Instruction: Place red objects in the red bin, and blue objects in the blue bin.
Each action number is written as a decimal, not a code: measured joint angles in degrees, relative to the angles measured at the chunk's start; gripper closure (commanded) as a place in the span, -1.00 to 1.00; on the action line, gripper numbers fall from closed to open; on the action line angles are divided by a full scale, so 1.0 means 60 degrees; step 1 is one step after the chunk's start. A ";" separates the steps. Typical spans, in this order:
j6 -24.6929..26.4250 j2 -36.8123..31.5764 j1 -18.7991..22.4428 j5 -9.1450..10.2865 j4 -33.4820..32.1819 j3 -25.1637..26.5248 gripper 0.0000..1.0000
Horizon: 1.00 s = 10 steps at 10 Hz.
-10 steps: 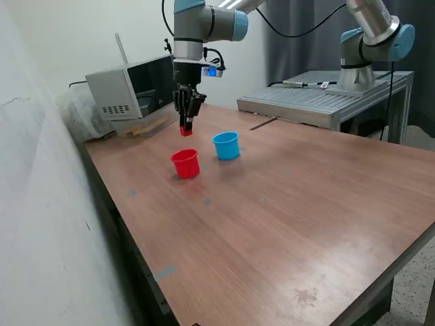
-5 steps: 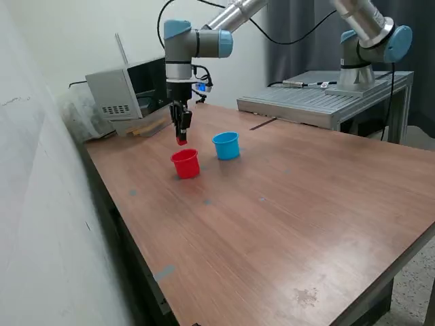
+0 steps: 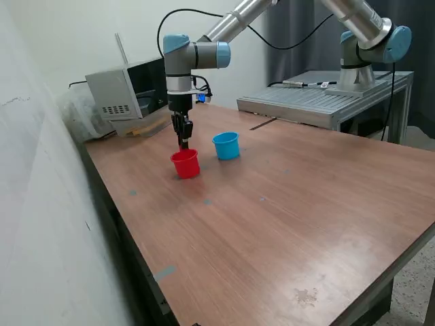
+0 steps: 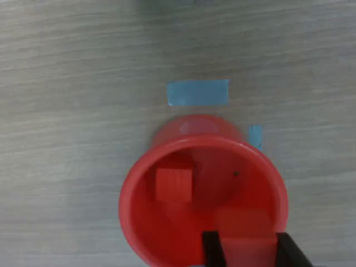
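Observation:
The red cup [image 3: 185,164] stands on the wooden table [image 3: 285,210], with the light-blue cup [image 3: 225,145] to its right in the exterior view. My gripper [image 3: 183,144] hangs straight down just above the red cup's rim. In the wrist view my gripper [image 4: 247,247] is shut on a small red cube [image 4: 245,225], held over the mouth of the red cup [image 4: 133,194]. A second red cube [image 4: 173,184] lies on the cup's floor. No dark-blue cubes are in view.
A grey box-like appliance [image 3: 129,88] stands at the table's back, on the exterior view's left. A metal bench [image 3: 319,102] with a second arm [image 3: 370,41] is at the back right. Blue tape marks [image 4: 197,92] lie on the table beside the red cup.
My gripper has come down with the red cube, from well above the cups to just over the red cup.

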 measured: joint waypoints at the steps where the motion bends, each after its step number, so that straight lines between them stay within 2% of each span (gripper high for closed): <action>1: -0.0021 0.0006 -0.0003 0.0001 -0.0003 0.0004 -1.00; 5: -0.0084 -0.0067 -0.0016 -0.0036 0.0035 0.0035 -1.00; 7: -0.0097 -0.0734 0.0060 -0.0061 0.0243 0.0444 -1.00; 10: 0.0024 -0.3045 0.0453 -0.0211 0.2597 0.0982 -1.00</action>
